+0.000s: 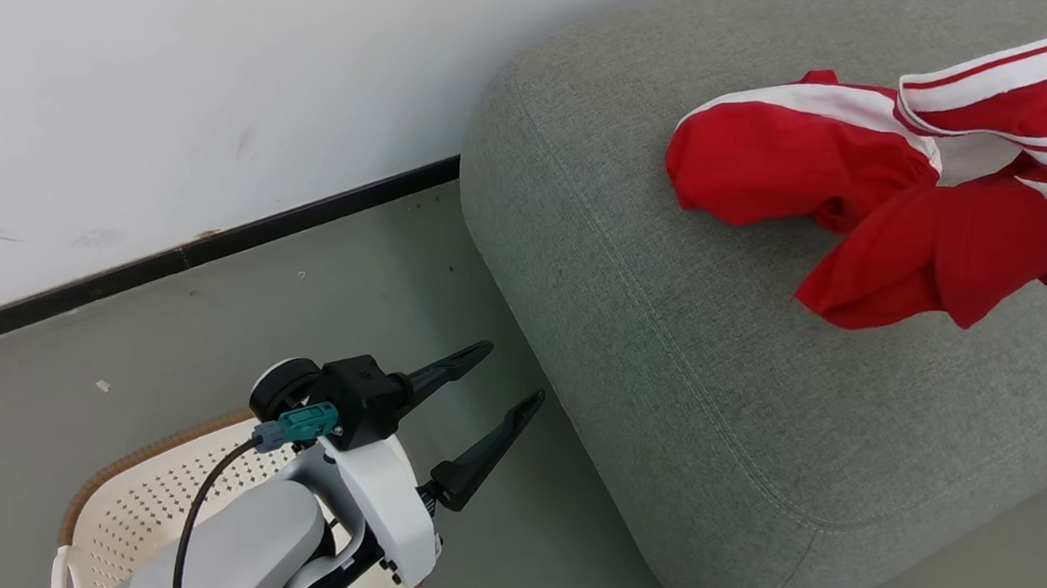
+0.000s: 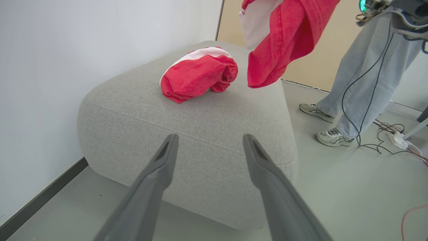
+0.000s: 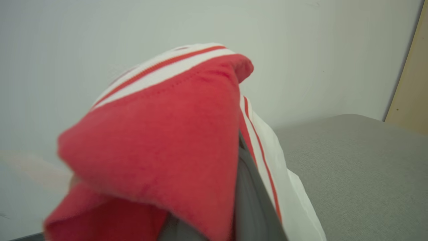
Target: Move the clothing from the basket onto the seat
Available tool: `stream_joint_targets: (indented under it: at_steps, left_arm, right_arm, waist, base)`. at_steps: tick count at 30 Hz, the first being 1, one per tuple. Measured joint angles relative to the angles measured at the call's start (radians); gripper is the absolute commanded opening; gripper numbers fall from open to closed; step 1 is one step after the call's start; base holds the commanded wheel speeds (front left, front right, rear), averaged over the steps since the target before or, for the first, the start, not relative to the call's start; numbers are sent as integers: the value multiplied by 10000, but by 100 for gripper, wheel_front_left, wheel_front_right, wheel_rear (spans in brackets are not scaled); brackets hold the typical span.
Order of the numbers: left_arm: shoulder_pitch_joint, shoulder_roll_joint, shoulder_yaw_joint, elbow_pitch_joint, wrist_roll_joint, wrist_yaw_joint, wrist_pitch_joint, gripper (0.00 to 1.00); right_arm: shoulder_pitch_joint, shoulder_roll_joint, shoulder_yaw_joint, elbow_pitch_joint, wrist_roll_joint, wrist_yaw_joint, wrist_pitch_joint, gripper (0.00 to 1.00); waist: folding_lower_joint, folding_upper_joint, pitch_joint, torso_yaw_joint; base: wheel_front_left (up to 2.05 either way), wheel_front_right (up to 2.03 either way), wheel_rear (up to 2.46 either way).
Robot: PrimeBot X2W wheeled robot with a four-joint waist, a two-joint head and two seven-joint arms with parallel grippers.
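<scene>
One red garment (image 2: 197,75) lies bunched on the seat (image 2: 187,134). A second garment (image 2: 281,40) hangs above the seat, gripped in the closed right hand (image 3: 245,180). The left hand (image 1: 513,373), open and empty, is poised between the seat and the basket (image 1: 158,448).

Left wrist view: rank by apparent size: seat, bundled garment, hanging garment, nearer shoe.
1. seat, by far.
2. hanging garment, even though it is cropped at the top edge.
3. bundled garment.
4. nearer shoe.
</scene>
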Motion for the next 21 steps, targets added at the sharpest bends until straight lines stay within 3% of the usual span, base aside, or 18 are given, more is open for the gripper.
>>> stream_joint_targets:
  at_steps: [21]
  left_arm:
    - [-132,326,-75,-506,81,178,648,100]
  right_arm:
    - [-1483,-606,46,1964,382,0,0,0]
  waist:
    - [0,0,743,356]
  base:
    - [0,0,0]
